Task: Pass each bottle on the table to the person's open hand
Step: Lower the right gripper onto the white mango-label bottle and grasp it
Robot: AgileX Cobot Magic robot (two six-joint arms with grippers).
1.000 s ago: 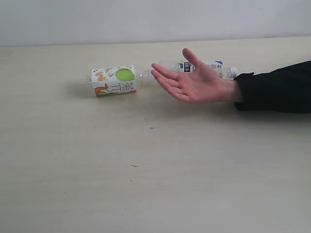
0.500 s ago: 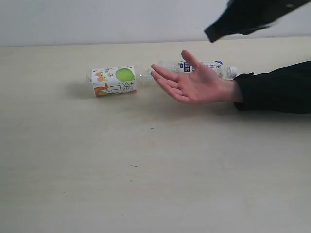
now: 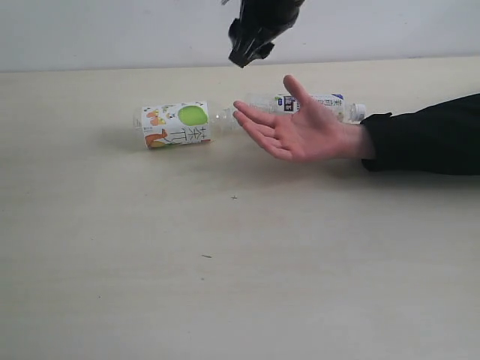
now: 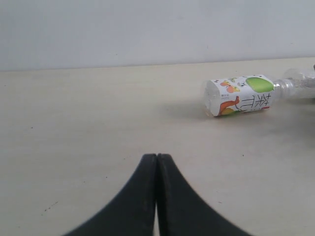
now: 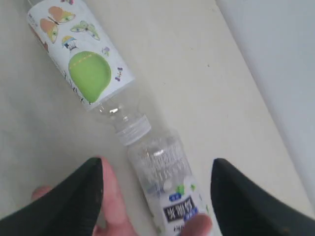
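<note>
A white-labelled bottle with a green spot (image 3: 176, 124) lies on its side on the table (image 3: 225, 262); both wrist views show this bottle too (image 4: 240, 96) (image 5: 81, 64). Its base to that bottle's cap, the slim white-and-blue-labelled bottle (image 3: 326, 103) (image 5: 167, 182) lies behind the person's open hand (image 3: 300, 127), palm up. My right gripper (image 3: 247, 52) (image 5: 157, 164) hangs open above the fingertips and the slim bottle's clear end. Low over bare table, my left gripper (image 4: 157, 156) is shut and empty. No pink-labelled bottle or second white-labelled bottle is in view.
The person's arm in a black sleeve (image 3: 427, 142) reaches in from the right edge. A pale wall (image 3: 112, 30) rises along the table's far edge, close behind the bottles.
My right arm has entered from the upper right and swung left, ending above the hand's fingertips. The hand and both bottles have stayed put.
</note>
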